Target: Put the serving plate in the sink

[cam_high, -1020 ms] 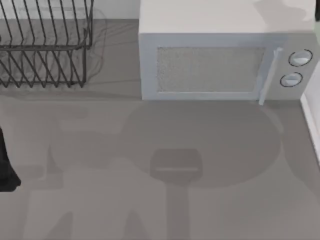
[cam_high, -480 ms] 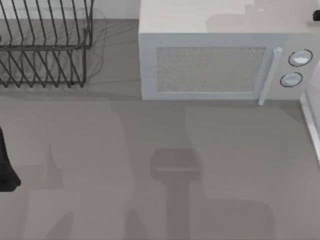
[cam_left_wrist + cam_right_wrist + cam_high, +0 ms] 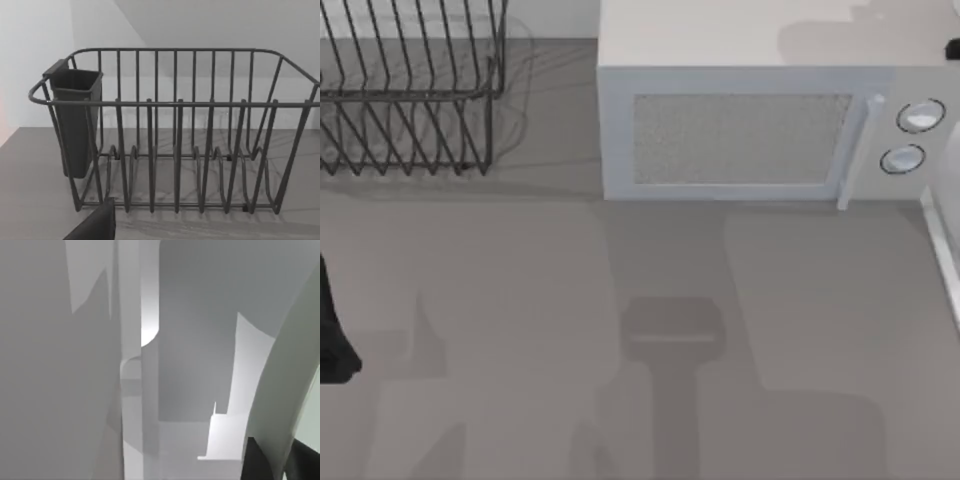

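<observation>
At the top view's right edge, beside the thin white rim of the sink, the work belongs to my right arm. In the right wrist view the right tool appears to pinch the serving plate: a dark finger shows on either side of the plate's pale curved rim. The plate stands on edge in that grip rather than lying flat. I judge that it is held this way so that it can be carried over the rim and lowered into the basin without scraping the tabletop. A pale curved shape at the top view's right border, next to the microwave's knobs, may be the same plate held up off the tabletop, but I cannot be sure. How far the plate is above the basin cannot be read either.

The microwave stands just beside the sink's rim. Its near corner and door handle are what the plate could knock if it swings toward the top view's left. The dish rack, with a cutlery holder hung on it, is well apart at the far left and blocks nothing. My left arm is parked at the left edge facing the rack. A dark tip of the left tool shows, and I cannot tell whether it is spread or pressed together.
</observation>
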You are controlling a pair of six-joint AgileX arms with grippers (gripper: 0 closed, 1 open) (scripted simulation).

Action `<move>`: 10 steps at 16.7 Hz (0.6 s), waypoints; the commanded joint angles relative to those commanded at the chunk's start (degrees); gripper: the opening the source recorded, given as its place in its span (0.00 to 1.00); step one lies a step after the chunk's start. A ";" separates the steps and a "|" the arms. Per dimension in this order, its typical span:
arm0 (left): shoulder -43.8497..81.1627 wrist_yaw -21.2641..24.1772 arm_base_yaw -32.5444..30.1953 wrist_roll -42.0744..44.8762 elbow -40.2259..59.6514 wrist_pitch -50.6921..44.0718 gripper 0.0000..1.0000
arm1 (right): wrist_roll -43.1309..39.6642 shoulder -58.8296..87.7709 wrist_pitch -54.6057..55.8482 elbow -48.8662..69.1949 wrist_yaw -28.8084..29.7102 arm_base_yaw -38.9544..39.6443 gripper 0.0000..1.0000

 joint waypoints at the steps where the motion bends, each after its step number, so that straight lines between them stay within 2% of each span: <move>1: 0.00 0.00 0.00 0.00 0.00 0.00 1.00 | 0.00 0.00 0.00 0.00 0.00 0.00 0.15; 10: 0.00 0.00 0.00 0.00 0.00 0.00 1.00 | 0.00 0.00 0.00 0.00 0.00 0.00 0.83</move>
